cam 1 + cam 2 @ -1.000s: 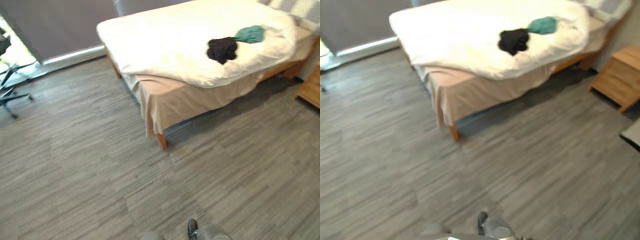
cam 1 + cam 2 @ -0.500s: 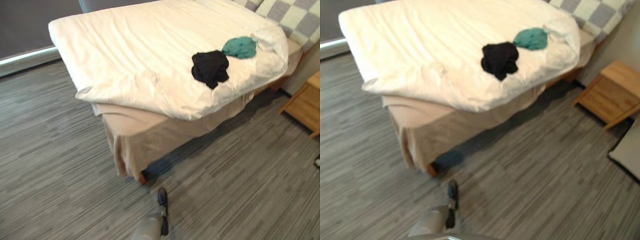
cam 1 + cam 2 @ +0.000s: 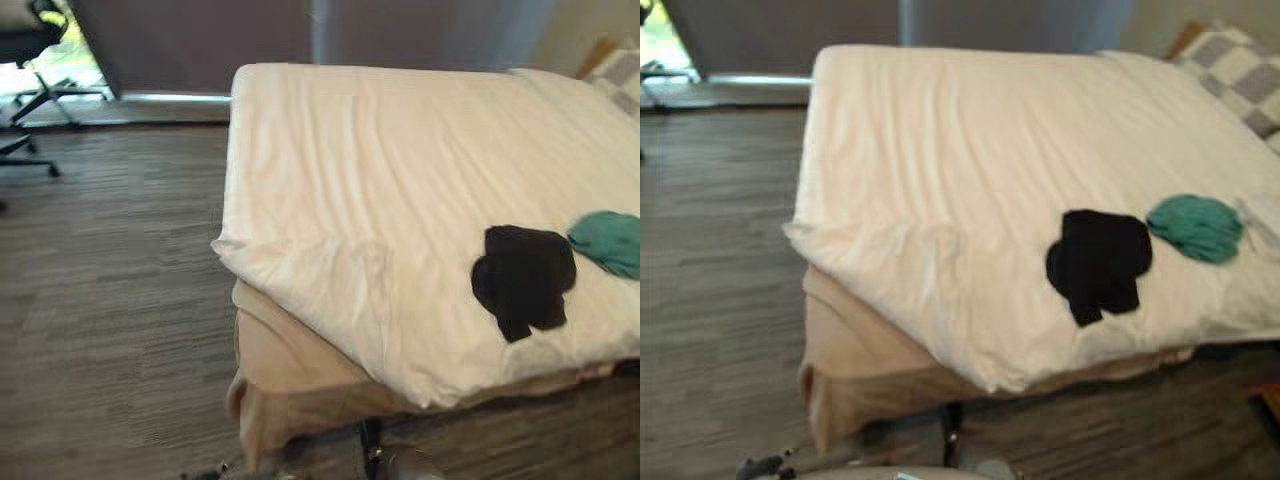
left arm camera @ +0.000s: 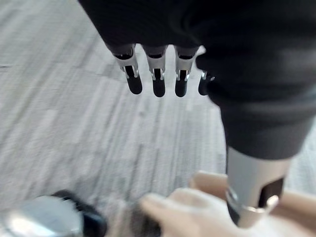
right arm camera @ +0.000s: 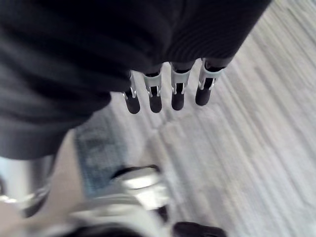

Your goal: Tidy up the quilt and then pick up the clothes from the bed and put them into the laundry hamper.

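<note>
A cream quilt [image 3: 400, 210] covers the bed [image 3: 870, 370], with its near corner rumpled and hanging over a tan sheet. A black garment [image 3: 522, 278] lies on the quilt near the bed's near edge. Just to its right lies a teal garment [image 3: 1195, 226]. In the left wrist view my left hand [image 4: 158, 74] hangs over the grey floor with straight fingers and holds nothing. The right wrist view has my right hand [image 5: 163, 89] over the floor as well, fingers straight and empty.
A checked pillow [image 3: 1240, 80] lies at the head of the bed on the right. An office chair [image 3: 30, 40] stands at the far left by a bright window. Grey plank floor [image 3: 110, 300] runs along the bed's left side and foot.
The camera has moved closer to the bed and turned, so the bed takes up more of the picture. The garments lie as before on the quilt.
</note>
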{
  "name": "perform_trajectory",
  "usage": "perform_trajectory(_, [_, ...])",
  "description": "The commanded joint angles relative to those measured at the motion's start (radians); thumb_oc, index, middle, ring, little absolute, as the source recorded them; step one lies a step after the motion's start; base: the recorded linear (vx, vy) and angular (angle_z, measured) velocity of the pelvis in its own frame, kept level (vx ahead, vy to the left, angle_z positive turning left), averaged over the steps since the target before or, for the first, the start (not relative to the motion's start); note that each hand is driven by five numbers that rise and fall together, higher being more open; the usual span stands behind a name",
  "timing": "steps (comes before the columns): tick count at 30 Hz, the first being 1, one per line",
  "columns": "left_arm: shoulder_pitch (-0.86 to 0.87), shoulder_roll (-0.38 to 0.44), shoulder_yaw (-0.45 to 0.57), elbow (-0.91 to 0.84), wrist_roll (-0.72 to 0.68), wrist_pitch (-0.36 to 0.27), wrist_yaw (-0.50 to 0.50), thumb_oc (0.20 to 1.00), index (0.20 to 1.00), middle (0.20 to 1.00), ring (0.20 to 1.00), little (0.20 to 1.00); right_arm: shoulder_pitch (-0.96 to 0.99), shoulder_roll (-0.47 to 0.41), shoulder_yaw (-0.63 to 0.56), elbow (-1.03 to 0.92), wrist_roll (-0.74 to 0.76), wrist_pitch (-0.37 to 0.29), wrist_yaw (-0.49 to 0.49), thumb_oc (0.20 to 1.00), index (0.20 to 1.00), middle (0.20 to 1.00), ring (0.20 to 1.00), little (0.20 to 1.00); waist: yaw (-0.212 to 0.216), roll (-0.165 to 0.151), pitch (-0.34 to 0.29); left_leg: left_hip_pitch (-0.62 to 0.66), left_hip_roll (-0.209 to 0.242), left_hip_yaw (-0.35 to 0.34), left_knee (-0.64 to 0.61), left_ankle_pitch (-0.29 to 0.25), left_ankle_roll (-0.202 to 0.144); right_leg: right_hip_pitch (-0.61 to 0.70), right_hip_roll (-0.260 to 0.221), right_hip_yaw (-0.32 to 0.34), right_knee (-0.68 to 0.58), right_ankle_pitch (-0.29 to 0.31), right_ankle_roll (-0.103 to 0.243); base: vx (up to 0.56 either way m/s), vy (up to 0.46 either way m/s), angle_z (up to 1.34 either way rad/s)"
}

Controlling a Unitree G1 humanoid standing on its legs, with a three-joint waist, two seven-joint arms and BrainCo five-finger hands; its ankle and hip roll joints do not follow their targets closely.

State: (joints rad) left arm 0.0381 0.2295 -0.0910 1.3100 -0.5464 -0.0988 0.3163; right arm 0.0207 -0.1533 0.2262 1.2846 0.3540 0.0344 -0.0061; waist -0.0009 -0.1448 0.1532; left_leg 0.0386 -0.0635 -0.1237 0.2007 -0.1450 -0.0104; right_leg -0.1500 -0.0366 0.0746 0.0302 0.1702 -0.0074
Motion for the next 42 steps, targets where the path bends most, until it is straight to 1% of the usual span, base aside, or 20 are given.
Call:
perform_trajectory(1, [-0.04, -0.047, -0.018, 0.004, 0.021, -0.007, 0.042, 1.0, 1.0, 1.0, 1.0, 1.0, -0.015, -0.044, -0.037, -0.024, 0.081, -0.023, -0.018, 1.0, 1.0, 1.0, 1.0, 1.0, -0.04, 0.076, 0.07, -0.107, 0.156, 0.125, -0.183, 0.222, -0.015, 0.105, -0.027, -0.051, -0.019, -0.078, 0.12, -0.07, -0.099, 0.97])
perform_trajectory(8, [-0.009, -0.047, -0.016, -0.035, 0.086, -0.119, 0.121, 1.0, 1.0, 1.0, 1.0, 1.0, -0.017, -0.065, -0.074, -0.028, 0.089, 0.022, -0.048, 1.0, 1.0, 1.0, 1.0, 1.0, -0.051, 0.084, 0.05, -0.05, 0.171, 0.173, -0.211, 0.213, -0.026, 0.13, -0.027, -0.087, -0.043, -0.08, 0.109, 0.03, -0.001, 0.17])
perform_trajectory(9, [0.0, -0.036, -0.017, -0.061, 0.133, -0.19, 0.17, 1.0, 1.0, 1.0, 1.0, 1.0, -0.017, -0.067, -0.083, -0.009, 0.071, 0.034, -0.039, 1.0, 1.0, 1.0, 1.0, 1.0, -0.049, 0.094, 0.044, -0.032, 0.166, 0.165, -0.234, 0.217, -0.029, 0.143, -0.026, -0.082, -0.056, -0.08, 0.112, 0.08, 0.03, -0.26])
perform_trajectory(10, [0.008, -0.022, -0.026, -0.105, 0.167, -0.258, 0.206, 1.0, 1.0, 1.0, 1.0, 1.0, -0.017, -0.068, -0.086, 0.004, 0.047, 0.039, -0.035, 1.0, 1.0, 1.0, 1.0, 1.0, -0.047, 0.107, 0.04, -0.021, 0.164, 0.161, -0.253, 0.221, -0.033, 0.149, -0.027, -0.083, -0.062, -0.081, 0.114, 0.08, 0.044, -0.09])
perform_trajectory(11, [0.011, -0.015, -0.028, -0.132, 0.187, -0.27, 0.221, 1.0, 1.0, 1.0, 1.0, 1.0, -0.016, -0.069, -0.085, 0.007, 0.047, 0.038, -0.034, 1.0, 1.0, 1.0, 1.0, 1.0, -0.046, 0.112, 0.039, -0.018, 0.163, 0.159, -0.259, 0.222, -0.034, 0.15, -0.028, -0.083, -0.063, -0.081, 0.115, 0.05, 0.094, 0.01])
perform_trajectory(14, [0.03, 0.069, -0.066, -0.438, 0.334, -0.27, 0.316, 1.0, 1.0, 1.0, 1.0, 1.0, -0.013, -0.077, -0.088, -0.003, 0.059, 0.049, -0.039, 1.0, 1.0, 1.0, 1.0, 1.0, -0.047, 0.151, 0.037, -0.019, 0.158, 0.154, -0.278, 0.222, -0.039, 0.139, -0.04, -0.081, -0.065, -0.087, 0.119, 0.01, 0.091, 0.05])
perform_trajectory(18, [0.005, 0.241, -0.079, -0.861, 0.429, -0.113, 0.323, 1.0, 1.0, 1.0, 1.0, 1.0, -0.003, -0.085, -0.092, -0.022, 0.058, 0.057, -0.039, 1.0, 1.0, 1.0, 1.0, 1.0, -0.051, 0.185, 0.048, -0.034, 0.155, 0.156, -0.284, 0.216, -0.041, 0.111, -0.052, -0.069, -0.06, -0.089, 0.123, -0.01, 0.042, -0.01])
perform_trajectory(19, [-0.018, 0.292, -0.054, -1.006, 0.499, -0.045, 0.294, 1.0, 1.0, 1.0, 1.0, 1.0, 0.007, -0.083, -0.091, -0.023, 0.056, 0.051, -0.037, 1.0, 1.0, 1.0, 1.0, 1.0, -0.055, 0.196, 0.052, -0.041, 0.156, 0.161, -0.285, 0.215, -0.042, 0.1, -0.059, -0.065, -0.061, -0.086, 0.127, 0.0, 0.0, 0.0])
perform_trajectory(21, [-0.047, 0.32, -0.038, -1.089, 0.534, -0.001, 0.267, 1.0, 1.0, 1.0, 1.0, 1.0, 0.015, -0.083, -0.089, -0.021, 0.053, 0.042, -0.035, 1.0, 1.0, 1.0, 1.0, 1.0, -0.061, 0.203, 0.053, -0.048, 0.157, 0.165, -0.287, 0.215, -0.043, 0.089, -0.063, -0.06, -0.063, -0.083, 0.13, 0.0, 0.0, 0.0])
perform_trajectory(23, [-0.112, 0.364, -0.039, -1.16, 0.611, 0.048, 0.246, 1.0, 1.0, 1.0, 1.0, 1.0, 0.031, -0.081, -0.076, -0.02, 0.045, 0.028, -0.03, 1.0, 1.0, 1.0, 1.0, 1.0, -0.077, 0.211, 0.053, -0.058, 0.159, 0.175, -0.288, 0.215, -0.045, 0.076, -0.069, -0.051, -0.068, -0.075, 0.136, 0.01, -0.014, -0.08])
perform_trajectory(25, [-0.168, 0.386, -0.048, -1.171, 0.596, 0.091, 0.212, 1.0, 1.0, 1.0, 1.0, 1.0, 0.042, -0.08, -0.062, -0.027, 0.036, 0.021, -0.033, 1.0, 1.0, 1.0, 1.0, 1.0, -0.091, 0.213, 0.054, -0.066, 0.164, 0.189, -0.288, 0.215, -0.046, 0.062, -0.072, -0.041, -0.07, -0.071, 0.141, 0.02, -0.022, -0.18])
perform_trajectory(28, [-0.246, 0.397, -0.093, -1.12, 0.588, 0.164, 0.183, 1.0, 1.0, 1.0, 1.0, 1.0, 0.053, -0.085, -0.051, -0.038, 0.016, 0.014, -0.027, 1.0, 1.0, 1.0, 1.0, 1.0, -0.122, 0.215, 0.062, -0.072, 0.174, 0.208, -0.287, 0.219, -0.049, 0.045, -0.071, -0.024, -0.071, -0.064, 0.145, 0.02, -0.023, -0.2])
perform_trajectory(30, [-0.308, 0.398, -0.149, -1.023, 0.584, 0.173, 0.194, 1.0, 1.0, 1.0, 1.0, 1.0, 0.052, -0.096, -0.038, -0.049, -0.002, 0.009, -0.023, 1.0, 1.0, 1.0, 1.0, 1.0, -0.149, 0.217, 0.074, -0.077, 0.182, 0.229, -0.283, 0.223, -0.051, 0.028, -0.07, -0.011, -0.065, -0.061, 0.145, 0.01, 0.005, -0.26])
perform_trajectory(31, [-0.338, 0.401, -0.17, -0.98, 0.57, 0.166, 0.182, 1.0, 1.0, 1.0, 1.0, 1.0, 0.051, -0.1, -0.031, -0.053, -0.011, 0.005, -0.021, 1.0, 1.0, 1.0, 1.0, 1.0, -0.161, 0.217, 0.08, -0.08, 0.186, 0.241, -0.28, 0.224, -0.052, 0.019, -0.07, -0.004, -0.062, -0.061, 0.145, -0.01, 0.027, -0.45])
perform_trajectory(32, [-0.397, 0.403, -0.211, -0.897, 0.623, 0.091, 0.16, 1.0, 1.0, 1.0, 1.0, 1.0, 0.043, -0.11, -0.018, -0.063, -0.027, 0.0, -0.021, 1.0, 1.0, 1.0, 1.0, 1.0, -0.182, 0.216, 0.092, -0.088, 0.193, 0.265, -0.275, 0.226, -0.054, -0.001, -0.069, 0.007, -0.054, -0.059, 0.144, -0.03, 0.029, -0.56])
perform_trajectory(34, [-0.443, 0.408, -0.246, -0.846, 0.638, 0.052, 0.13, 1.0, 1.0, 1.0, 1.0, 1.0, 0.031, -0.119, -0.004, -0.073, -0.038, -0.001, -0.019, 1.0, 1.0, 1.0, 1.0, 1.0, -0.199, 0.213, 0.105, -0.1, 0.197, 0.282, -0.271, 0.228, -0.055, -0.019, -0.067, 0.017, -0.049, -0.057, 0.143, -0.08, 0.024, -0.47])
perform_trajectory(35, [-0.471, 0.408, -0.274, -0.814, 0.647, 0.006, 0.128, 1.0, 1.0, 1.0, 1.0, 1.0, 0.018, -0.126, 0.007, -0.079, -0.042, -0.002, -0.018, 1.0, 1.0, 1.0, 1.0, 1.0, -0.207, 0.211, 0.116, -0.11, 0.198, 0.29, -0.266, 0.228, -0.056, -0.032, -0.066, 0.021, -0.046, -0.055, 0.142, -0.15, 0.016, -0.45])
perform_trajectory(36, [-0.512, 0.417, -0.312, -0.783, 0.703, -0.095, 0.099, 1.0, 1.0, 1.0, 1.0, 1.0, 0.001, -0.132, 0.026, -0.081, -0.049, -0.014, -0.014, 1.0, 1.0, 1.0, 1.0, 1.0, -0.219, 0.21, 0.133, -0.122, 0.202, 0.303, -0.262, 0.227, -0.056, -0.047, -0.063, 0.028, -0.044, -0.055, 0.139, -0.13, 0.006, -0.38])
perform_trajectory(38, [-0.541, 0.438, -0.358, -0.813, 0.796, -0.187, 0.071, 1.0, 1.0, 1.0, 1.0, 1.0, -0.02, -0.136, 0.034, -0.087, -0.053, -0.016, -0.01, 1.0, 1.0, 1.0, 1.0, 1.0, -0.225, 0.211, 0.149, -0.129, 0.202, 0.31, -0.261, 0.226, -0.056, -0.055, -0.06, 0.035, -0.043, -0.055, 0.137, -0.07, -0.005, -0.4])
perform_trajectory(42, [-0.576, 0.469, -0.444, -0.873, 0.904, -0.278, 0.007, 1.0, 1.0, 1.0, 1.0, 1.0, -0.046, -0.142, 0.061, -0.093, -0.045, -0.022, -0.007, 1.0, 1.0, 1.0, 1.0, 1.0, -0.233, 0.216, 0.161, -0.133, 0.201, 0.32, -0.262, 0.226, -0.055, -0.062, -0.064, 0.039, -0.04, -0.055, 0.137, -0.04, 0.014, -0.09])
